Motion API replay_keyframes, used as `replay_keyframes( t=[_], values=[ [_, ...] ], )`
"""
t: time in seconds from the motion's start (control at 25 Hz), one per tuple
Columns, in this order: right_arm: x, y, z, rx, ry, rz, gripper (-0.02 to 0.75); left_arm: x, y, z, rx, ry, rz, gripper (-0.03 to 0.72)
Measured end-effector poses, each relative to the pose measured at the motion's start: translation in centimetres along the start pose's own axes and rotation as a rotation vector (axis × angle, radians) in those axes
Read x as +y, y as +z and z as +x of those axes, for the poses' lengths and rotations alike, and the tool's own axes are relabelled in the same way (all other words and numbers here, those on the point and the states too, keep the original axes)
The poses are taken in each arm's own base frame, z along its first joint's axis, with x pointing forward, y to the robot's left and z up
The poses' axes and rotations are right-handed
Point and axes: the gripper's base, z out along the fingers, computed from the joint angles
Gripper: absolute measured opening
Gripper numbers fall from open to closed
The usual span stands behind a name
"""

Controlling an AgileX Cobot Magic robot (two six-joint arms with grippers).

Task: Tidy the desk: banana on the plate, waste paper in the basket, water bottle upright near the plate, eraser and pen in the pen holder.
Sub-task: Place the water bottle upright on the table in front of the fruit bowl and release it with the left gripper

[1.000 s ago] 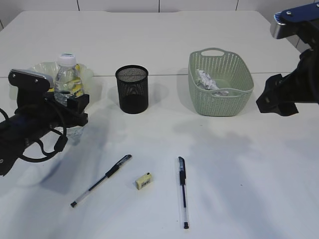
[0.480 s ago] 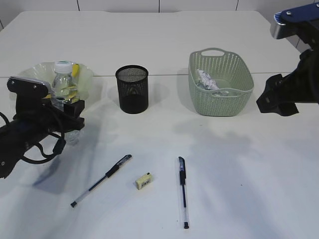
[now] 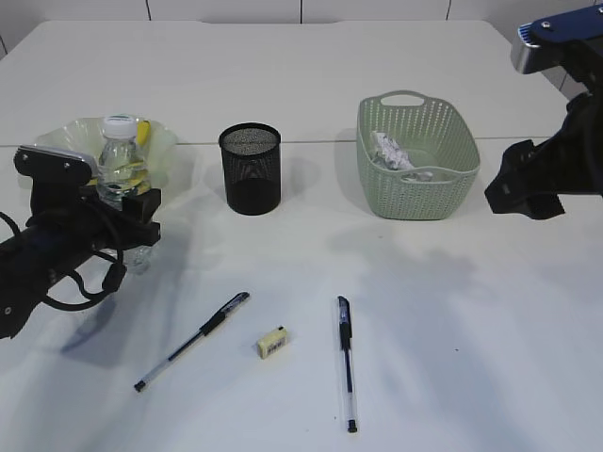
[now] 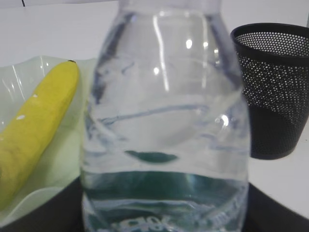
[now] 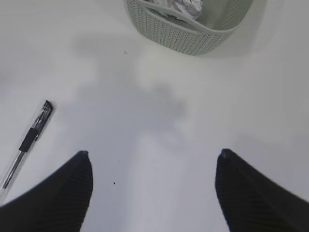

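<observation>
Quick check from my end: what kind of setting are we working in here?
Most likely a staged desk: a plain white tabletop with a mesh pen holder, two pens, an eraser and a basket holding crumpled paper.

Exterior looks down across the table (image 3: 311, 94); wrist views sit close, sharing its basket (image 3: 417, 165) and holder (image 3: 250, 169)

White worktop (image 3: 452, 311), matte, fills nearly the whole exterior view. A thin seam runs across it left to right, about a third of the way down. Far edge square at both corners. Behind it, a strip of pale wall panels (image 3: 226, 9) split by dark vertical joints. Light soft, from above; broad, blurred grey shadows lie on the worktop surface.
</observation>
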Motion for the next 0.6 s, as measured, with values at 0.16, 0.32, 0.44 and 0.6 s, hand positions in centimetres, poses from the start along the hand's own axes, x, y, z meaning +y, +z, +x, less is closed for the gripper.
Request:
replay_keyframes(
  t=[0.16,0.32,0.44,0.6],
  values=[
    [0.00,0.00,0.00,0.000,0.000,0.000,0.588,0.00,0.00,0.02,0.001,0.000,0.000,0.437],
    [0.00,0.00,0.00,0.000,0.000,0.000,0.588,-0.02,0.00,0.02,0.001,0.001,0.002,0.442],
    [-0.03,0.00,0.00,0.000,-0.004,0.003,0.588,-0.02,0.00,0.02,0.001,0.001,0.002,0.452],
    [-0.08,0.00,0.00,0.000,-0.010,0.009,0.588,-0.02,0.00,0.02,0.001,0.001,0.002,0.480]
  ],
)
